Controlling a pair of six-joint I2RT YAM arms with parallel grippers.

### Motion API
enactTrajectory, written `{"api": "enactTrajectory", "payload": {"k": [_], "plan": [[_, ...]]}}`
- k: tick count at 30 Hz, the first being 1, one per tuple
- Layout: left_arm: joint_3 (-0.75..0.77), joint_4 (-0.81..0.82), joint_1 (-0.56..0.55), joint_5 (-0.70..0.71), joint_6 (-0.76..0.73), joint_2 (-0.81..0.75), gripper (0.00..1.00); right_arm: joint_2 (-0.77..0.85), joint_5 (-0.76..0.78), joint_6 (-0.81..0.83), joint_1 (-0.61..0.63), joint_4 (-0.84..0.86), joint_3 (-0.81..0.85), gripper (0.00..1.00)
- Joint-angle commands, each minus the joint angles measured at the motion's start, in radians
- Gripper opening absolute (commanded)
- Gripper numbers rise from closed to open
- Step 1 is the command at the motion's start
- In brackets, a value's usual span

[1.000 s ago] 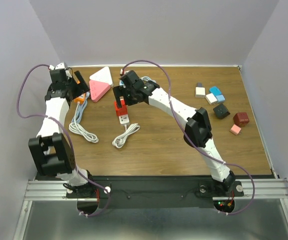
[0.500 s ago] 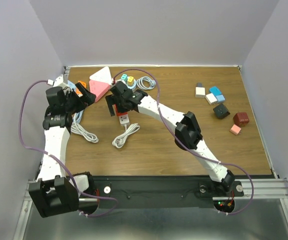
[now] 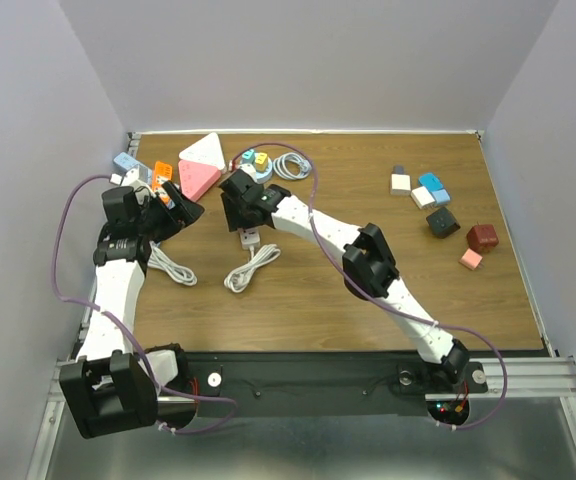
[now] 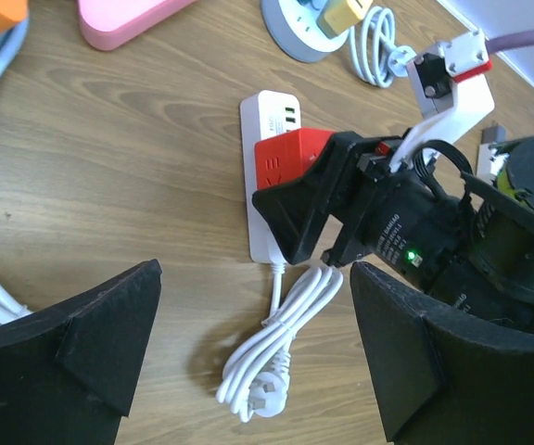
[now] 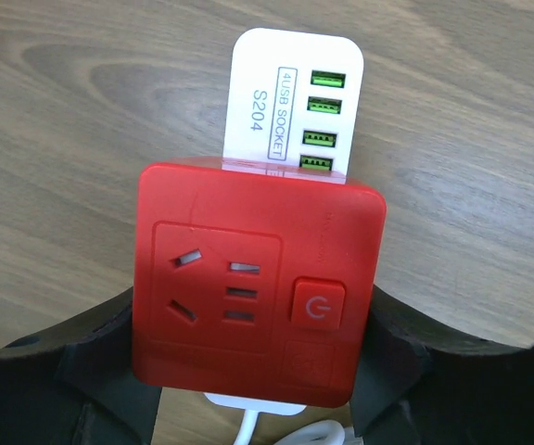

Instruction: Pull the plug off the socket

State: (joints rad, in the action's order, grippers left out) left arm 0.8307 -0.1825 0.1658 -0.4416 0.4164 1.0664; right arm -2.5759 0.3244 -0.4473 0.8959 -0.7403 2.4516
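Note:
A red cube plug (image 5: pixel 258 278) sits plugged on a white USB power strip (image 5: pixel 295 93) lying flat on the wooden table. My right gripper (image 5: pixel 258 375) is down over it, a finger pressed against each side of the red plug. In the top view the right gripper (image 3: pixel 243 213) hides most of the plug, and the strip's (image 3: pixel 250 238) end shows below it. The left wrist view shows the red plug (image 4: pixel 286 162) in the right gripper (image 4: pixel 318 209). My left gripper (image 3: pixel 176 212) is open and empty, left of the strip, above the table.
The strip's coiled white cable (image 3: pixel 251 268) lies just near of it. A pink triangular socket (image 3: pixel 200 168), a round socket with a yellow and a teal plug and a cable coil (image 3: pixel 291 163) lie behind. More white cable (image 3: pixel 168 262) lies at the left. Several small adapters (image 3: pixel 438 205) lie at the right.
My right gripper came down over the red plug and now covers it. My left arm swung from the far left corner toward the strip.

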Motion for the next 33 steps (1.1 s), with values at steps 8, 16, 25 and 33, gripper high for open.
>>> {"api": "enactTrajectory", "payload": {"k": [8, 16, 25, 33], "plan": [[-0.09, 0.153, -0.287, -0.028, 0.03, 0.006, 0.93, 0.435, -0.151, -0.33, -0.144, 0.094, -0.475, 0.0], [-0.125, 0.281, -0.425, -0.008, 0.073, 0.096, 0.94, 0.721, -0.266, -0.462, -0.244, 0.171, -0.847, 0.0], [-0.068, 0.46, -0.666, 0.056, 0.151, 0.296, 0.99, 0.873, -0.3, -0.579, -0.245, 0.254, -1.071, 0.0], [-0.024, 0.54, -0.735, 0.103, 0.153, 0.412, 0.99, 0.913, -0.315, -0.596, -0.247, 0.26, -1.096, 0.0]]}}
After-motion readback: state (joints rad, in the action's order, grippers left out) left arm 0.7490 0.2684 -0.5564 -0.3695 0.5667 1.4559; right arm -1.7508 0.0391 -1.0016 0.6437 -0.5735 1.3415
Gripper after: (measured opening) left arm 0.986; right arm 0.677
